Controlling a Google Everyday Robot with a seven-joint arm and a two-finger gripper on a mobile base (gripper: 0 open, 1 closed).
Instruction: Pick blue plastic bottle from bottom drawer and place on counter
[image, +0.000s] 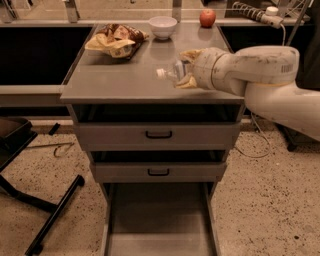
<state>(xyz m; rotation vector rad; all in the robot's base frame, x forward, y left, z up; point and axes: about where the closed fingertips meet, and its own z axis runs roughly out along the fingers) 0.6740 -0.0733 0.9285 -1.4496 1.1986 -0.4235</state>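
The blue plastic bottle (174, 73) is a small clear bottle with a white cap pointing left. It lies sideways in my gripper (186, 69), just above the front right part of the grey counter (115, 75). The gripper's pale fingers (190, 54) are shut on the bottle, one above and one below it. My white arm (260, 70) reaches in from the right. The bottom drawer (159, 220) is pulled out at the bottom of the view, and its grey floor shows nothing on it.
A chip bag (116, 40), a white bowl (163, 26) and a red apple (207, 18) sit at the back of the counter. Two shut drawers with black handles (158, 134) lie below. A chair base (45, 210) stands at left, a power strip (252, 12) at back right.
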